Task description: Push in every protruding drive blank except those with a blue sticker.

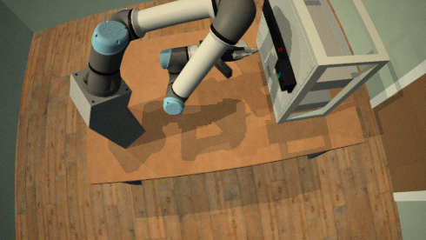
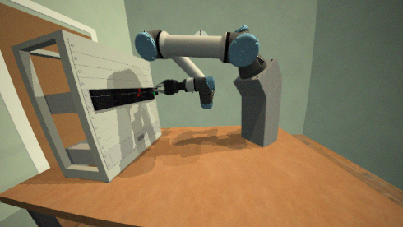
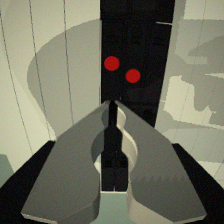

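The rack (image 1: 321, 63) (image 2: 84, 119) stands upright on the tabletop (image 1: 226, 161) (image 2: 230, 177), its pale front panel (image 2: 123, 74) (image 3: 50, 60) facing the arm (image 1: 197, 67) (image 2: 193, 45). Across that front runs a black drive bay (image 1: 278, 45) (image 2: 119, 98) (image 3: 137, 30), a long dark band set between pale panels above and below it. Two red stickers (image 2: 139, 92) (image 3: 111, 63) show on the band, near each other; in the exterior view they lie toward the end where the gripper (image 1: 256, 50) (image 2: 155, 90) (image 3: 112, 103) is. A small green mark (image 1: 278, 76) (image 2: 154, 93) also shows there, and the top view has a blue mark (image 1: 278, 70) just beside it. The gripper is closed to a narrow point with nothing between its fingers, its tips directed at the front of the rack. In the wrist view the tips overlap the dark band, below the red stickers; whether they touch it I cannot tell. The arm reaches over from a grey pedestal (image 1: 109, 115) (image 2: 258, 111) across the tabletop from the rack. Which drive blanks stick out, if any, is too dark and small to tell.
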Tool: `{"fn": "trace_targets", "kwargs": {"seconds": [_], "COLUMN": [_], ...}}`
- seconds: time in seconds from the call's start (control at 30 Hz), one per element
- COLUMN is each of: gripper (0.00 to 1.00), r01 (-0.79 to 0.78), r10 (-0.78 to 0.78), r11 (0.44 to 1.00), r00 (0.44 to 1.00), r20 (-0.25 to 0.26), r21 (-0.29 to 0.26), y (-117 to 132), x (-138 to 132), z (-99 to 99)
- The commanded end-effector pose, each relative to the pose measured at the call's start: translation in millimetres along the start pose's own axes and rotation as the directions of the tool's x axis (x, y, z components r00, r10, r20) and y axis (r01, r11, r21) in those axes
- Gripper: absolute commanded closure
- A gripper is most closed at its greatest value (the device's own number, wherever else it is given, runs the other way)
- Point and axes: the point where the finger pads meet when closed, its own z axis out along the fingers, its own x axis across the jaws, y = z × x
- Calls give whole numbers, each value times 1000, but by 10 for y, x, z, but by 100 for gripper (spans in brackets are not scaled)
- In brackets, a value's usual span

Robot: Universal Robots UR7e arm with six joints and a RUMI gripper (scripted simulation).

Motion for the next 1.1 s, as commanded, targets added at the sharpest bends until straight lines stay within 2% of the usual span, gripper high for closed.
{"fn": "trace_targets", "kwargs": {"seconds": [0.0, 0.37, 0.77, 0.83, 1.07], "gripper": [100, 100, 100, 100, 100], "r01": [0, 0, 0, 0, 0], "r10": [0, 0, 0, 0, 0], "r11": [1000, 1000, 1000, 1000, 1000], "r00": [1000, 1000, 1000, 1000, 1000], "r20": [1, 1, 1, 1, 1], "r21": [-1, -1, -1, -1, -1], "y": [-3, -138, -692, -692, -995], "x": [-4, 41, 227, 227, 328], "z": [-39, -46, -75, -75, -90]}}
